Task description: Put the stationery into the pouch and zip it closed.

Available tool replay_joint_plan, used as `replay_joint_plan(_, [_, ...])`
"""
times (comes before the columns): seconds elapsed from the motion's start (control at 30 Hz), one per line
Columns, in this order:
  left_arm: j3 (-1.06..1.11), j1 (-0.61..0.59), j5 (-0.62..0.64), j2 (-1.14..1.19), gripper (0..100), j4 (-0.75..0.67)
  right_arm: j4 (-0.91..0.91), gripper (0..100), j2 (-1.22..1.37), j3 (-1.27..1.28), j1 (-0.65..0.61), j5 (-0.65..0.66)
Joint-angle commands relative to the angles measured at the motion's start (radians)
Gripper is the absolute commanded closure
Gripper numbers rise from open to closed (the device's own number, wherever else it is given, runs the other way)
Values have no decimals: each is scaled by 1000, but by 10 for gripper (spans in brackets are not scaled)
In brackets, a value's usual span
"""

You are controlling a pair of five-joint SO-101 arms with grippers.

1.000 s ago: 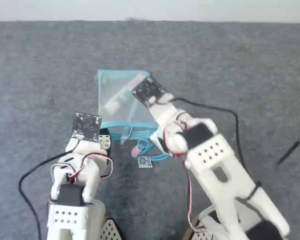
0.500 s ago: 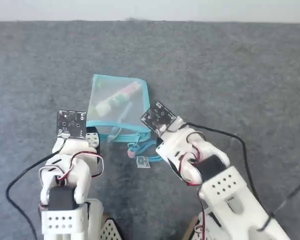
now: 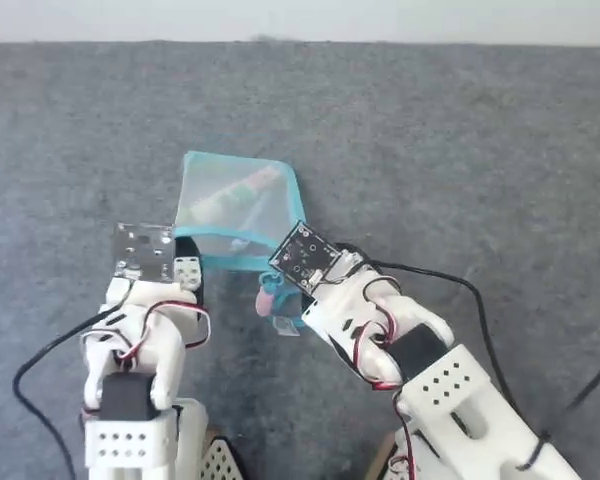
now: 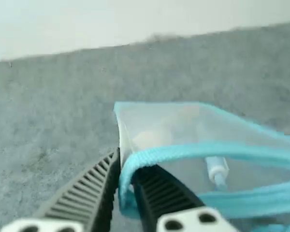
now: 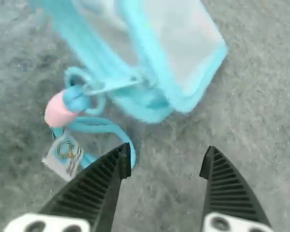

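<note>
I see my right arm has drawn back toward the near side, off the pouch (image 3: 242, 212), which has slid slightly left. The right gripper (image 5: 168, 150) hangs partly open beside the pink bead (image 5: 58, 111) at the pouch's near right corner. The left gripper (image 4: 126, 169) pinches the pouch's near left rim, with the stationery (image 3: 230, 198) inside.

Pouch (image 5: 183, 53) and cord (image 5: 94, 123) lie ahead of right hand (image 5: 166, 154)

A grey, fuzzy, felt-like cloth surface (image 3: 480, 130) covers the whole table, its nap mottled in lighter and darker patches; it runs back to a straight far edge. Beyond that edge stands a plain, pale whitish wall (image 3: 300, 18).
</note>
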Motion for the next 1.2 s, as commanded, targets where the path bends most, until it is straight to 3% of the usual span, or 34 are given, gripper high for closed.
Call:
replay_joint_plan(0.0, [-79, -46, -43, 12, 985, 57, -12, 760, -31, -2, -12, 11])
replay_joint_plan(0.03, [-120, -55, -25, 18, 985, 91, -15, 760, -31, -2, -10, 11])
replay_joint_plan(0.17, [-21, -43, -15, 14, 985, -12, -50, 760, -33, 2, -12, 8])
replay_joint_plan(0.33, [-79, -31, -43, 14, 985, 91, -101, 757, -33, 23, -13, -72])
replay_joint_plan(0.57, [-73, -32, -43, 15, 985, 94, -154, 714, -25, 11, -12, -72])
replay_joint_plan(0.7, [-64, -32, -43, 14, 985, 91, -160, 649, -22, -23, -12, -18])
replay_joint_plan(1.0, [-59, -32, -43, 18, 985, 64, -166, 648, -21, -60, -130, 83])
replay_joint_plan(1.17, [-59, -32, -43, 17, 985, 68, -163, 648, -7, -87, -134, 135])
